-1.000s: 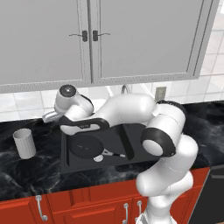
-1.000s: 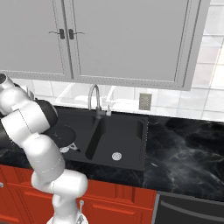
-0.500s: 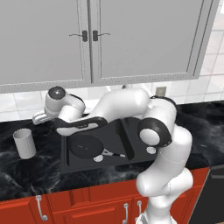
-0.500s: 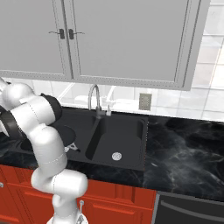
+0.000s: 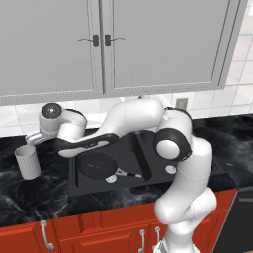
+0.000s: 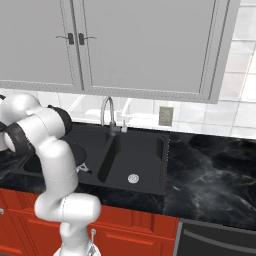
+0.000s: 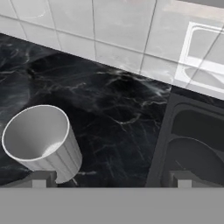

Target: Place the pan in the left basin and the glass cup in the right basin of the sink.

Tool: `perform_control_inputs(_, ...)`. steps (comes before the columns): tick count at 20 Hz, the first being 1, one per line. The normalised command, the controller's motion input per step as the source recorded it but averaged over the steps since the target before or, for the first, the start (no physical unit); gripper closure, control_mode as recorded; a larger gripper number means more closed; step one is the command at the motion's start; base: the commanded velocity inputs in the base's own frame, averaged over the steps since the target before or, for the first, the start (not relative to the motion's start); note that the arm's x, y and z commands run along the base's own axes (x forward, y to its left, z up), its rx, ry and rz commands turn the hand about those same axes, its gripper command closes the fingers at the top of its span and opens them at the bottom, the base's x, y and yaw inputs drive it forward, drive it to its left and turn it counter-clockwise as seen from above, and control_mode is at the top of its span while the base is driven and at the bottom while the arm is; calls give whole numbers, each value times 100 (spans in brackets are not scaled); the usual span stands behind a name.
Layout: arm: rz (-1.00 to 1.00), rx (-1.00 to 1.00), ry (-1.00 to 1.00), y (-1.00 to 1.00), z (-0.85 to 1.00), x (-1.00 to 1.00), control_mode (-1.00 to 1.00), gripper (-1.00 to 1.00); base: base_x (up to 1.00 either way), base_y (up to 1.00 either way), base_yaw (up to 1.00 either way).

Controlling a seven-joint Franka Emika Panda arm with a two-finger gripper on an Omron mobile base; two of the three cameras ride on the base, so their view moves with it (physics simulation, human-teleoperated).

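The big white arm has moved a little further to the left since a moment ago. It now reaches across the sink (image 5: pixel 74 185) toward the end of the black desk (image 5: pixel 29 197). That looks like the start of the second job: going for the cup.

The pan (image 5: pixel 97 164) already lies flat in the left basin (image 5: pixel 76 179), with its thin handle pointing toward the middle wall of the sink. So the first job looks done. The right basin (image 6: pixel 142 155) has nothing in it but its silver drain.

The glass cup (image 5: pixel 27 162) stands upright on the desk, well to the left of the sink. It has not moved.

The gripper (image 5: pixel 31 139) now hangs just above and behind the cup. In the hand view the cup (image 7: pixel 41 142) sits low and to the left, close to one of the fingers (image 7: pixel 40 178). The fingers are wide apart and hold nothing. The cup is not between them yet, so the hand may need to slide over a bit and come down before it can grab.
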Motion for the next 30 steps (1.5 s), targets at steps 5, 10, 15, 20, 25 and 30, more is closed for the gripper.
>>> perform_control_inputs(5,0,0,0,20,-13,-29,-100,-100,0,0,0)
perform_control_inputs(10,-2,0,0,9,-15,-17,-100,-100,0,0,0)
perform_control_inputs(15,-3,0,0,0,0,0,-100,-100,0,0,0)
perform_control_inputs(20,-6,0,0,0,0,3,-100,-100,0,0,0)
perform_control_inputs(25,-6,0,0,2,-1,14,-100,-100,0,0,0)
perform_control_inputs(30,-4,0,0,11,-17,19,-100,-100,0,0,0)
